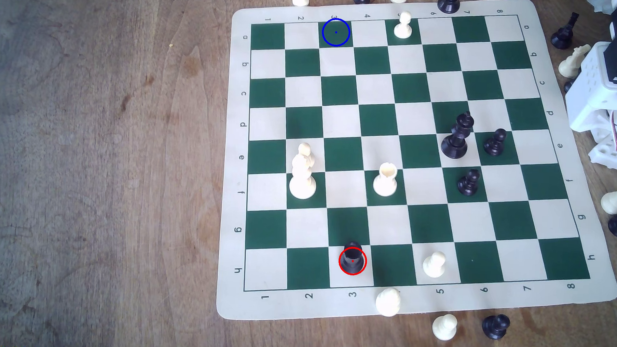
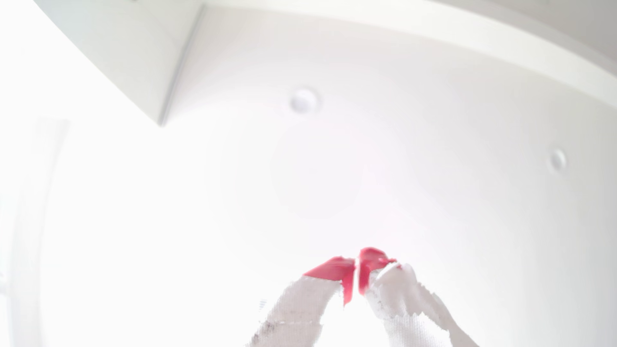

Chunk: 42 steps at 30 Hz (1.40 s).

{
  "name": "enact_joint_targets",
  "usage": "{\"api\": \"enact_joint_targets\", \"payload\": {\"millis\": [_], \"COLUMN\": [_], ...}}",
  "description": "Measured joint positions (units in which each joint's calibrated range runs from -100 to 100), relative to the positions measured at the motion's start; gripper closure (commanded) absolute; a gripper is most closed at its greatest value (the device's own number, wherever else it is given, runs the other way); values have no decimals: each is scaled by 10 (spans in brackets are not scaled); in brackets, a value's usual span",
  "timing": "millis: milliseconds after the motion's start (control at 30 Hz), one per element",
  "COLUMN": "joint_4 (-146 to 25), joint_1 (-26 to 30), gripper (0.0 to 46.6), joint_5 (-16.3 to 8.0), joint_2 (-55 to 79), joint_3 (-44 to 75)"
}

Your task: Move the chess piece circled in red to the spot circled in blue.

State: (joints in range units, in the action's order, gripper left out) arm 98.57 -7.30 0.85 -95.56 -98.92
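Note:
The chess piece point(image 1: 352, 259), a black rook ringed in red, stands upright on a cream square in the board's near row, third column from the exterior view's left. The spot point(image 1: 336, 32), a dark green square with a blue ring and dot, lies in the far row of that same column. In the wrist view my gripper point(image 2: 356, 267) points up at a bright white ceiling, its red-tipped white fingers point(image 2: 334, 268) pressed together with nothing between them. The white arm point(image 1: 608, 88) sits folded off the board at the exterior view's right edge, far from the rook.
On the green and cream board point(image 1: 400, 153) stand a white king point(image 1: 302, 175), a white rook point(image 1: 385, 179), two white pawns point(image 1: 403, 26), a black king point(image 1: 457, 136) and two black pawns point(image 1: 495, 142). Loose pieces lie around the mat's edges on the wooden table point(image 1: 105, 159).

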Motion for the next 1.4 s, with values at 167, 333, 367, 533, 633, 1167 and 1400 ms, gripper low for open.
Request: {"api": "enact_joint_targets", "payload": {"millis": [167,333,367,533,633,1167,1400], "joint_4": [0,0,0,0,0,-123,-398], "joint_1": [0,0,0,0,0,242,294], "gripper": [464,464,464,464,464,464,464], "joint_5": [0,0,0,0,0,-29,12], "joint_2": [0,0,0,0,0,-6,-16], "joint_3": [0,0,0,0,0,0,0]}}
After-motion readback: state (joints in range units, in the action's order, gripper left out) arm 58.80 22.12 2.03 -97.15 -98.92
